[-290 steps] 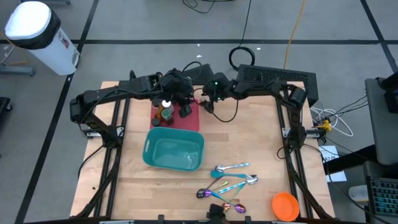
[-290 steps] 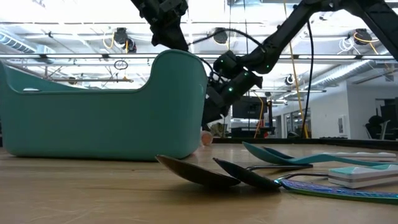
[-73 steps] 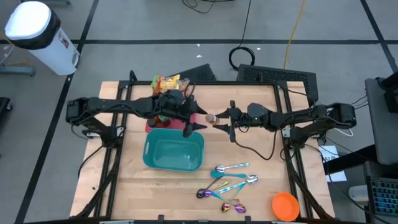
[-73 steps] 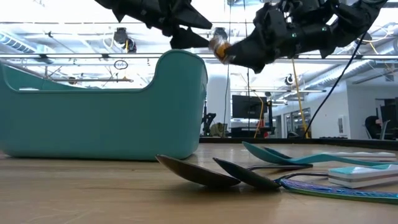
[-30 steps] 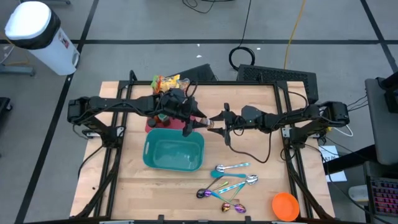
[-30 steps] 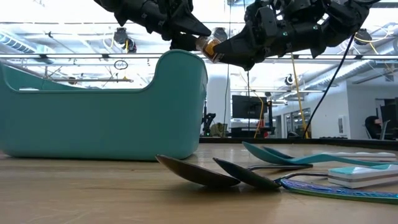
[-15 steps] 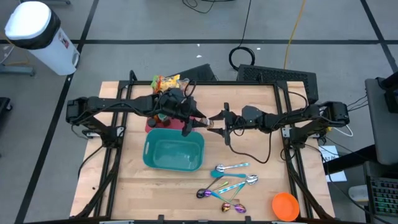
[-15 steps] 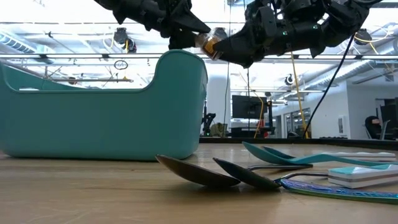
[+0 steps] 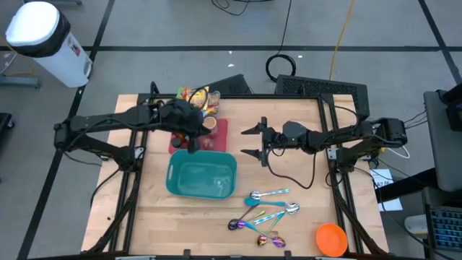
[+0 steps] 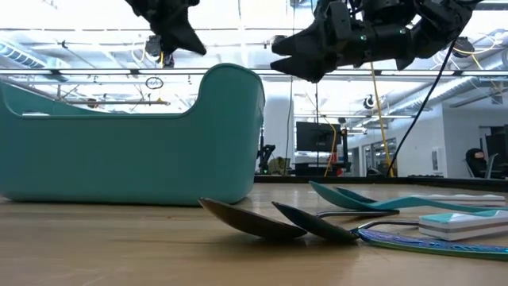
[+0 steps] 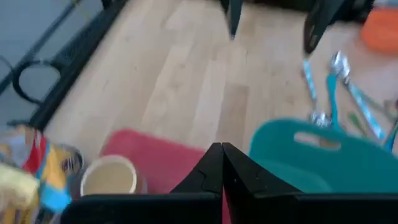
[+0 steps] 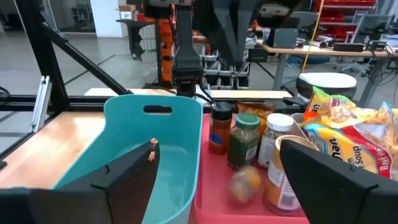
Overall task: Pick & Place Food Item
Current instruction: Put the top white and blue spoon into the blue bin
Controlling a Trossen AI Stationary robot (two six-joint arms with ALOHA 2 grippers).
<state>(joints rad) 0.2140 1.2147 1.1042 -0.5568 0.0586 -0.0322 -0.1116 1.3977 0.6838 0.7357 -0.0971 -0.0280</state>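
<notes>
Pale wood slat table (image 9: pixel 289 173) in a workshop with taped grey floor; a white bin (image 9: pixel 40 40) stands off the table, and no label on the jars (image 12: pixel 244 142) can be read. Teal tub (image 9: pixel 202 175) sits beside the red tray (image 9: pixel 220 135), where a small round food item (image 12: pixel 243 180) shows blurred just above the tray. Left gripper (image 9: pixel 192 145), fingers pressed together and empty, hangs over the tray's near edge; right gripper (image 9: pixel 253 142), fingers spread wide and empty, hangs right of the tub.
</notes>
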